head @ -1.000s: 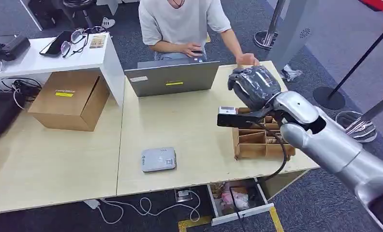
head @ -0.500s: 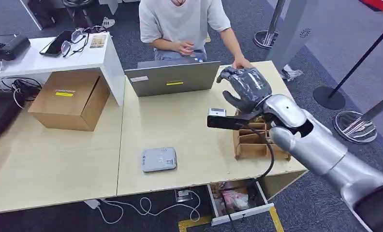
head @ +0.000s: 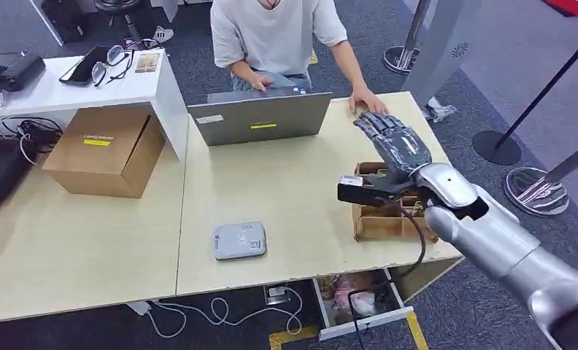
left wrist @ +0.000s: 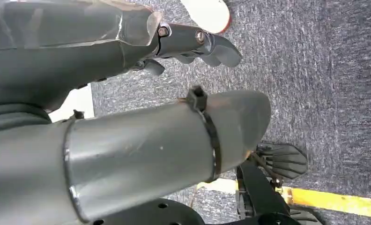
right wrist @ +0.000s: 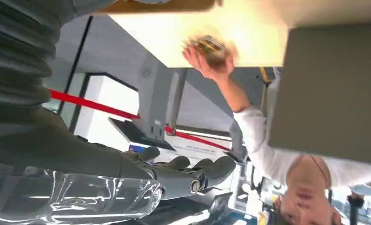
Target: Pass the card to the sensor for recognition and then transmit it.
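The grey card sensor (head: 239,241) lies flat at lower centre of the table (head: 286,189); I can't make out the card. The right hand (head: 394,144), fingers stretched and empty, hovers above the wooden organizer (head: 382,219) at right. The left hand (left wrist: 127,51) hangs over carpet, fingers stretched out, holding nothing.

Sensor (head: 239,240): you see a flat grey box with rounded corners, lying label-up near the table's (head: 286,191) front edge.
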`<state>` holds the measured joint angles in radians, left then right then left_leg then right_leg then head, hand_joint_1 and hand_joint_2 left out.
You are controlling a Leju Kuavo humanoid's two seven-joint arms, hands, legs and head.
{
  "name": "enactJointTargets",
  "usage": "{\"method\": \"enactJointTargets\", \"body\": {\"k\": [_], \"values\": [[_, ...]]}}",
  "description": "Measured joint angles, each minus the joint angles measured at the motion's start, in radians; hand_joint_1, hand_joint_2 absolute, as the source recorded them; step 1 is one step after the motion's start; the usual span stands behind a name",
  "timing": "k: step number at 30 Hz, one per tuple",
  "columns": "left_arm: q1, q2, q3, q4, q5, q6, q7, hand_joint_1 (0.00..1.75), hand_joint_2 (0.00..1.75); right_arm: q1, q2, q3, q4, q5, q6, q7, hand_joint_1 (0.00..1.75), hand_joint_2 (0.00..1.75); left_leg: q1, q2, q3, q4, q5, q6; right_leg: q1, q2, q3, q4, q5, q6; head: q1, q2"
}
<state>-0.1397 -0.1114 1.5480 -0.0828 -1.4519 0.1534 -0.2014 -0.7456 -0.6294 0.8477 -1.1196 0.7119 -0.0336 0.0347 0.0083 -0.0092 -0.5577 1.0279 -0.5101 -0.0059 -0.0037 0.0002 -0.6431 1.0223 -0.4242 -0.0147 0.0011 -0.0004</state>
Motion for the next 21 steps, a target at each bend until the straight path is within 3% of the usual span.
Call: {"method": "enactJointTargets", "body": {"k": [11, 21], "values": [[0.01, 0.0, 0.0, 0.0, 0.04, 0.003, 0.002, 0.0, 0.0, 0.11, -0.107, -0.069, -0.039, -0.027, 0.001, 0.021, 0.0, 1.75, 0.0, 0.0, -0.001, 0.0, -0.001, 0.001, 0.0, 0.0, 0.0, 0.0, 0.0, 0.0, 0.0, 0.0], [0.015, 0.0, 0.0, 0.0, 0.052, 0.002, -0.004, 0.0, 0.0, 0.154, -0.158, -0.092, -0.07, -0.048, 0.013, 0.021, 0.0, 1.75, 0.0, 0.0, -0.001, 0.0, -0.001, 0.001, 0.0, 0.0, 0.0, 0.0, 0.0, 0.0, 0.0, 0.0]]}}
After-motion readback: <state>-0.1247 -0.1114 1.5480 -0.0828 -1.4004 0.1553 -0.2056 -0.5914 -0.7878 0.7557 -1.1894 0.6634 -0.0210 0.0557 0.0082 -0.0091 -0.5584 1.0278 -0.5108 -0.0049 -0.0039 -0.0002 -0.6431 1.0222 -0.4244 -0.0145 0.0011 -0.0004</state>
